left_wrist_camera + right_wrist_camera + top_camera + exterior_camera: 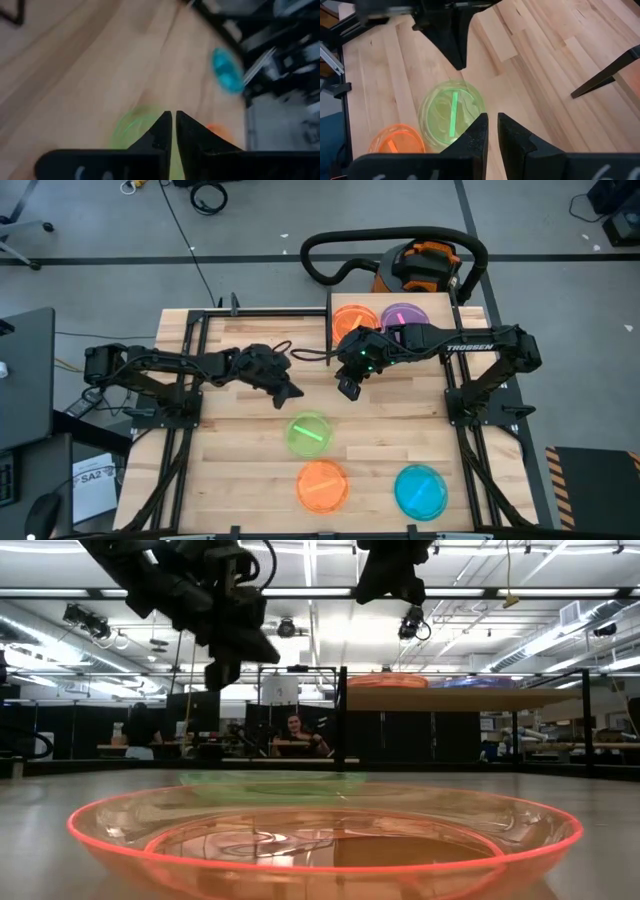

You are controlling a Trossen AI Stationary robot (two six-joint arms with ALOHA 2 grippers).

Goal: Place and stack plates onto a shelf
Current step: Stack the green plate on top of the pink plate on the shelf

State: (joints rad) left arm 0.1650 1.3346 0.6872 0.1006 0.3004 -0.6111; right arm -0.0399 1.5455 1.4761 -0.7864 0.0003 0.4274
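The shelf (pixel 390 320) stands at the far edge of the tabletop (pixel 240 430), toward its right corner, and carries two plates side by side: an orange plate (pixel 350 319) on its left part and a purple-pink plate (pixel 404 314) on its right part. In the low view the shelf board (pixel 450 698) shows on its black frame with plate rims just visible on top. Three more plates lie flat on the tabletop: a green plate (pixel 308 433) near the middle, a second orange plate (pixel 322 485) by the near edge, just nearer than the green one, and a blue plate (pixel 420 490) by the near edge toward the right corner. These three are apart from one another. The left gripper (pixel 290 392) hangs above bare wood left of centre, between the shelf and the green plate, with nothing between its fingers (pixel 162 132); only a thin slit shows between them, so they are nearly together. The right gripper (pixel 348 388) hangs above the tabletop just in front of the shelf's left end, empty as well; its fingers (pixel 479 132) stand with a narrow gap between them. Both grippers are clear of the tabletop and touch no plate. A person (pixel 295 730) sits in the room beyond the table.
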